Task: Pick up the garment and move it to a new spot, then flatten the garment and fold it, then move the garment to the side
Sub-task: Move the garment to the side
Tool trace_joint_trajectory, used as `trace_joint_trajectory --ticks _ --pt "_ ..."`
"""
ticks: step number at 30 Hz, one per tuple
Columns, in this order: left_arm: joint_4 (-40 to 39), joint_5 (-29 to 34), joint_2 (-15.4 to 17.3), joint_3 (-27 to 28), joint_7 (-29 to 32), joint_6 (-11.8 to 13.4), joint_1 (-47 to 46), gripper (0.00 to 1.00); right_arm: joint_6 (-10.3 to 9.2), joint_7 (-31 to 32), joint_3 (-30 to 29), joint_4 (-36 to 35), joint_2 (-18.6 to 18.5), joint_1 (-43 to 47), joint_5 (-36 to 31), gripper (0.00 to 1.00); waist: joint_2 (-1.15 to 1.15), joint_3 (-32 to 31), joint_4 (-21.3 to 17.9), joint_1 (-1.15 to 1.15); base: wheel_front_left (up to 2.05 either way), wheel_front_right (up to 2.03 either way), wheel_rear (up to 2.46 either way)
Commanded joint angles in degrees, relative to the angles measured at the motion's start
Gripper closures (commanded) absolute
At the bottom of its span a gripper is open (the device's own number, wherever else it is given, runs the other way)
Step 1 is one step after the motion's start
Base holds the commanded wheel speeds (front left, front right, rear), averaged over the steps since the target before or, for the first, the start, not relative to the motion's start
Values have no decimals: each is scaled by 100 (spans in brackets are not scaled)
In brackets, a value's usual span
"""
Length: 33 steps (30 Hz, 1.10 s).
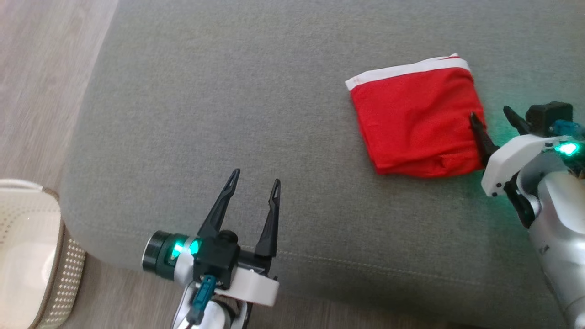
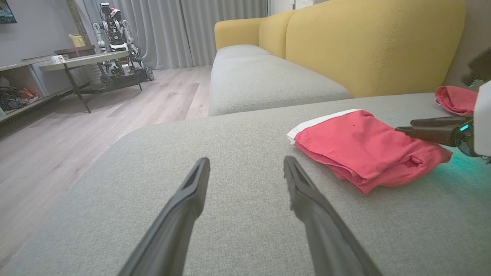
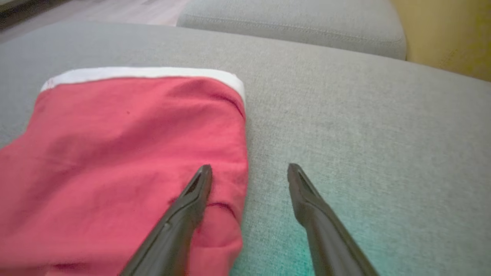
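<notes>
The garment (image 1: 413, 121) is red with a white waistband and lies folded into a rough square on the grey sofa seat (image 1: 228, 114). My right gripper (image 1: 489, 114) stands open at the garment's right edge, one finger over the red cloth and the other over bare cushion. In the right wrist view the garment (image 3: 126, 153) lies under the left finger, and the gripper (image 3: 249, 170) holds nothing. My left gripper (image 1: 256, 176) is open near the seat's front edge, well left of the garment (image 2: 364, 147). The left wrist view has its fingers apart (image 2: 247, 163) over bare cushion.
A pale perforated basket (image 1: 27, 256) stands on the wooden floor at the lower left. Another red cloth (image 2: 456, 99) lies farther back on the seat. Yellow backrests (image 2: 364, 42) rise behind it. A low table (image 2: 84, 61) and another robot (image 2: 115, 27) stand across the room.
</notes>
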Motion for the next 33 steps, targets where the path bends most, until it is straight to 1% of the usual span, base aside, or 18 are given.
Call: trace_joint_trajectory --ticks 1,3,4,5,6,7,8,13,21,25,26,31,32,33 --pt "-158 59 -13 109 -28 2 -218 0 -2 39 199 61 -86 -167 102 0 0 51 61 0 0 0 0" --pt "-157 57 -5 82 -28 9 -239 0 -2 153 360 344 -90 -271 252 0 0 76 95 0 0 0 0" --pt "-156 56 -1 70 -28 11 -252 0 -2 215 448 455 -69 -306 347 12 0 85 111 0 0 0 0" --pt "-154 52 3 61 -28 13 -264 0 -2 252 547 520 -39 -331 465 33 0 90 127 0 0 0 0" --pt "-152 48 7 56 -28 18 -276 0 -2 259 631 566 -36 -356 578 57 0 95 137 0 0 0 0" --pt "-153 46 13 54 -28 26 -286 0 -2 250 733 596 -47 -374 664 95 0 97 141 0 0 0 0" --pt "-154 42 20 55 -28 37 -293 0 -2 222 834 614 -67 -393 740 100 0 98 138 0 0 0 0" --pt "-175 31 72 77 -28 103 -287 0 -2 -223 1022 717 -268 -542 972 100 0 69 -17 0 0 0 0" --pt "-269 49 142 41 -28 139 -340 0 -2 -568 808 1009 -728 -1077 825 100 0 176 -582 0 0 0 0" --pt "-297 61 187 43 -28 157 -451 0 -2 -616 555 1023 -1019 -1375 739 100 0 320 -834 0 0 0 0" --pt "-295 65 207 63 -28 185 -511 0 -2 -627 406 1028 -1155 -1503 670 100 0 396 -941 0 0 0 0" --pt "-270 74 258 57 -28 196 -666 0 -2 -636 -36 997 -1489 -1719 342 100 0 556 -1100 0 0 0 0" --pt "-270 74 258 57 -28 196 -666 0 -2 -636 -36 997 -1489 -1719 342 100 0 556 -1100 0 0 0 0" --pt "-256 81 263 34 -28 208 -717 0 -2 -637 -266 945 -1638 -1756 157 100 0 605 -1131 0 0 0 0"
